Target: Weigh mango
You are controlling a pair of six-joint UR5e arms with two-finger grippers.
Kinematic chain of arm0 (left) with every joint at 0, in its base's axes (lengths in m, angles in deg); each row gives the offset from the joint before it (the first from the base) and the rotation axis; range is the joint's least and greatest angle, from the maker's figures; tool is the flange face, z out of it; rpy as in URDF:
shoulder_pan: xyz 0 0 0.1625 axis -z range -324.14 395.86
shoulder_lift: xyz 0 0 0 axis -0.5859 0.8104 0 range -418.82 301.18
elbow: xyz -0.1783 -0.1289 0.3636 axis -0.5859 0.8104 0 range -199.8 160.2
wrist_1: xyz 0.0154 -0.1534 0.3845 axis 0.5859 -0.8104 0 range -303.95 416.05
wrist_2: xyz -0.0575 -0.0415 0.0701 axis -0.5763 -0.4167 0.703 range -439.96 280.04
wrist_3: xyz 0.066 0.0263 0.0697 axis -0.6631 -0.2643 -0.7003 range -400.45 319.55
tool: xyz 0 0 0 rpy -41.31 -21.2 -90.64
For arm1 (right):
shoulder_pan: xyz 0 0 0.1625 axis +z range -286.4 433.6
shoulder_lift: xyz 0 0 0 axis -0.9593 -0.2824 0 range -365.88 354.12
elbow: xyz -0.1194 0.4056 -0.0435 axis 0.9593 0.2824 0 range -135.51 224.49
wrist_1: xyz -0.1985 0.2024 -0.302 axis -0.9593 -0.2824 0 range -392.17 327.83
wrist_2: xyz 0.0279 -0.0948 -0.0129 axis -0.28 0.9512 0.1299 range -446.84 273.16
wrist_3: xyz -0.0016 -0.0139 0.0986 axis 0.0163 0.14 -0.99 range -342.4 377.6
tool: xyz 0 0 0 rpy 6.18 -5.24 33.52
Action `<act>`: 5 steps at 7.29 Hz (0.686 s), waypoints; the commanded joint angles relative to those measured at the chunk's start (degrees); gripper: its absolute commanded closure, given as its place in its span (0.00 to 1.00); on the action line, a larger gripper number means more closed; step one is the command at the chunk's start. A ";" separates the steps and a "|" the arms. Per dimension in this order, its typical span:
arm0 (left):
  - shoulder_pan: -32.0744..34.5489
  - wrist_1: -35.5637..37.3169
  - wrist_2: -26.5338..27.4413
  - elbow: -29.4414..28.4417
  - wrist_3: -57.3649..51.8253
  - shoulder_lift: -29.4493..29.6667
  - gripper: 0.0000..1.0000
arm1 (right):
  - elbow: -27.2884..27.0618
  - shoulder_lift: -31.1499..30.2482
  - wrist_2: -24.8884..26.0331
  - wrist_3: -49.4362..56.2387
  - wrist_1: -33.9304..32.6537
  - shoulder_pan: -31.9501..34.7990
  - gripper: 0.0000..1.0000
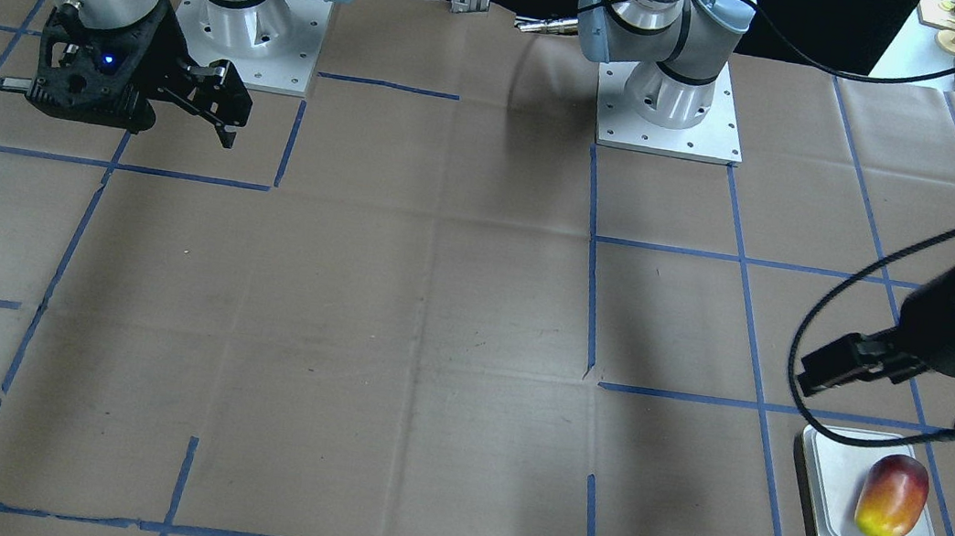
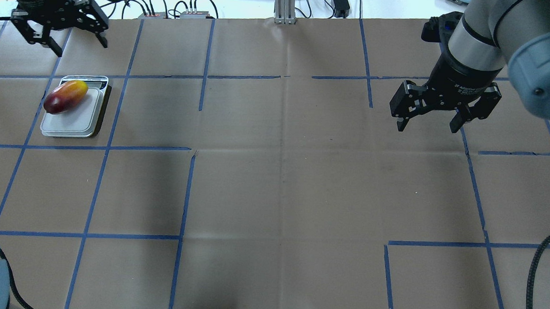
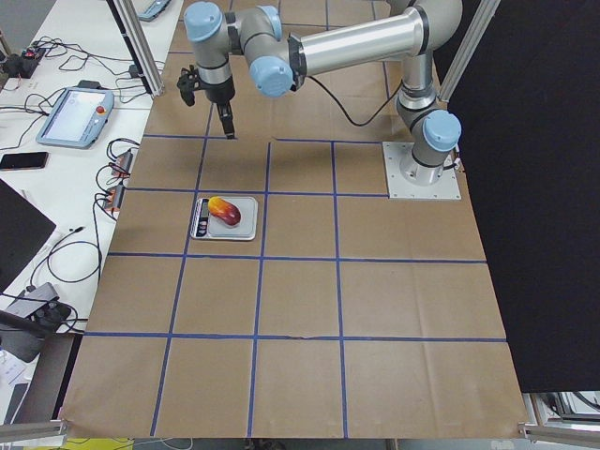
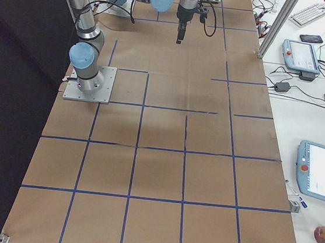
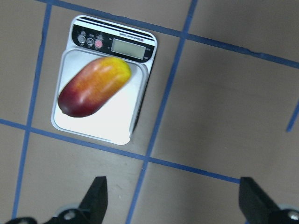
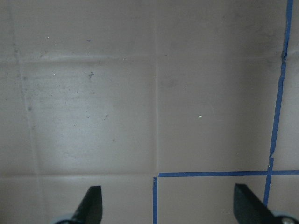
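Mango: we've got one mango (image 5: pixel 93 87) lying on its side on the weighing platform, yellow end by the display, dark red end pointing away from it.
Scale: one scale (image 5: pixel 119 123), white, flat on the table (image 2: pixel 278 173), and it's carrying the fruit.
Mango and left jaws: the left gripper (image 2: pixel 81 48) hangs raised near the scale, clear of the fruit. From the wrist camera we see the mango ahead of the fingers, nearer the one on that view's left, touching neither.
Left jaws: spread wide, nothing between them.
Right gripper: the right gripper (image 2: pixel 427 128) is way over on the other side, well apart from the mango. Its jaws are wide too, with only brown paper under them.
Count: one mango, one scale, two grippers, both empty-handed.
Table: brown paper crossed by blue tape lines.
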 commanded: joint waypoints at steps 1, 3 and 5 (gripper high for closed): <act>10.25 -0.62 0.02 5.38 7.21 -4.20 0.00 | 0.00 0.01 0.00 0.00 0.00 0.00 0.00; 11.52 -0.53 -0.24 11.71 0.85 -9.99 0.00 | 0.00 0.01 0.00 0.00 0.00 0.00 0.00; 10.73 0.52 -0.07 16.12 -2.71 -14.67 0.00 | 0.00 0.01 0.00 0.00 0.00 0.00 0.00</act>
